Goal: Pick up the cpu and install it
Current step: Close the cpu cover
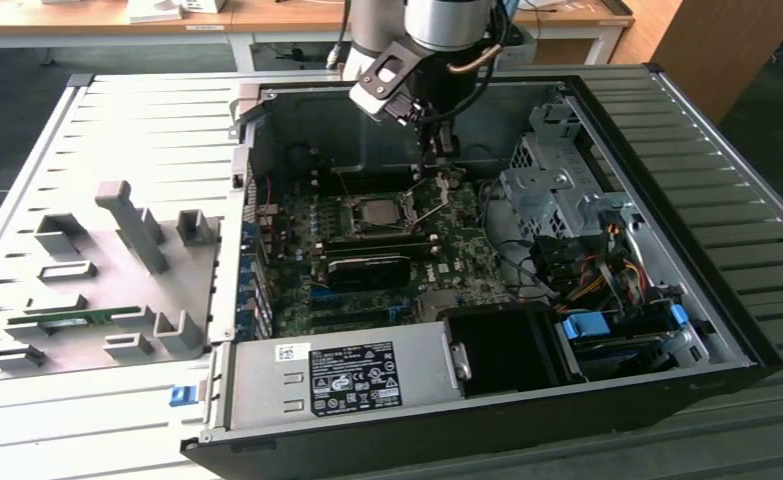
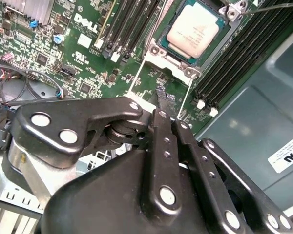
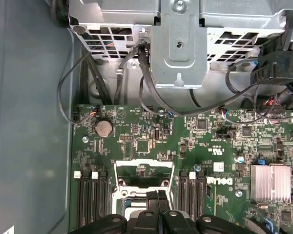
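The cpu (image 1: pixel 378 213) lies flat, metal top up, in the socket frame (image 2: pixel 171 59) at mid-frame of the exterior view, between black memory slots (image 2: pixel 129 27). The end effector (image 1: pixel 437 175) hangs just to the exterior view's right, fingers together and empty.

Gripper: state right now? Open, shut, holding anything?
Gripper: shut, fingers together, nothing between them. The cpu lies in the socket, apart from the fingertips.

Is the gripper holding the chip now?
No, the chip lies in its socket on the board, apart from the gripper.
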Available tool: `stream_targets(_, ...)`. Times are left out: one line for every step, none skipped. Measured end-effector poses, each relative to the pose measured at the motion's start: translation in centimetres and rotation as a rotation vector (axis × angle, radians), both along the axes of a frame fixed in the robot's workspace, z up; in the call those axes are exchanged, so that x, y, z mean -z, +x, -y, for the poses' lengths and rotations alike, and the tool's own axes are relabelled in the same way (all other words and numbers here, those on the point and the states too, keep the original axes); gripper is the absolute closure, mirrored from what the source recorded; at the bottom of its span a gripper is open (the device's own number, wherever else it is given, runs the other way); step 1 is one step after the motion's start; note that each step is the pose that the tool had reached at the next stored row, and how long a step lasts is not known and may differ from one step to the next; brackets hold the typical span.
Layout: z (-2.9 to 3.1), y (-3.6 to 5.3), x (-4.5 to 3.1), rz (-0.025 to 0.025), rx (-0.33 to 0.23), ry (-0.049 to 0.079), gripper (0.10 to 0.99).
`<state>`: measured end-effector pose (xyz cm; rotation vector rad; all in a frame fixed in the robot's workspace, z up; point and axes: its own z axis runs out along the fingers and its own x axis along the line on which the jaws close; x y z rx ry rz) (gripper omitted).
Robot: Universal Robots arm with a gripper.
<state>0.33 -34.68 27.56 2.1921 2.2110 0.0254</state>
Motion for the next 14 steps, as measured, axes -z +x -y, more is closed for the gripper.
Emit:
stream_targets(0.00, 0.07, 0.06, 0.0000, 0.000, 0.000, 0.980)
stream_targets(0.00, 0.12, 0.11, -0.0001, 0.000, 0.000, 0.980)
stream_targets(0.00, 0.20, 0.17, 0.0000, 0.000, 0.000, 0.980)
stream_targets(0.00, 0.30, 0.22, 0.0000, 0.000, 0.000, 0.980)
stream_targets(0.00, 0.43, 0.25, 0.0000, 0.000, 0.000, 0.980)
stream_targets(0.00, 0.57, 0.28, -0.0001, 0.000, 0.000, 0.980)
stream_targets(0.00, 0.71, 0.30, -0.0001, 0.000, 0.000, 0.980)
stream_targets(0.00, 0.87, 0.32, -0.0001, 0.000, 0.000, 0.980)
stream_targets(0.00, 1.05, 0.34, -0.0001, 0.000, 0.000, 0.980)
stream_targets(0.00, 1.20, 0.34, -0.0001, 0.000, 0.000, 0.980)
stream_targets(0.00, 1.29, 0.35, 0.0000, 0.000, 0.000, 0.980)
stream_targets(0.00, 1.35, 0.35, -0.0001, 0.000, 0.000, 0.980)
stream_targets(0.00, 1.40, 0.35, 0.0000, 0.000, 0.000, 0.980)
stream_targets(0.00, 1.45, 0.35, -0.0001, 0.000, 0.000, 0.980)
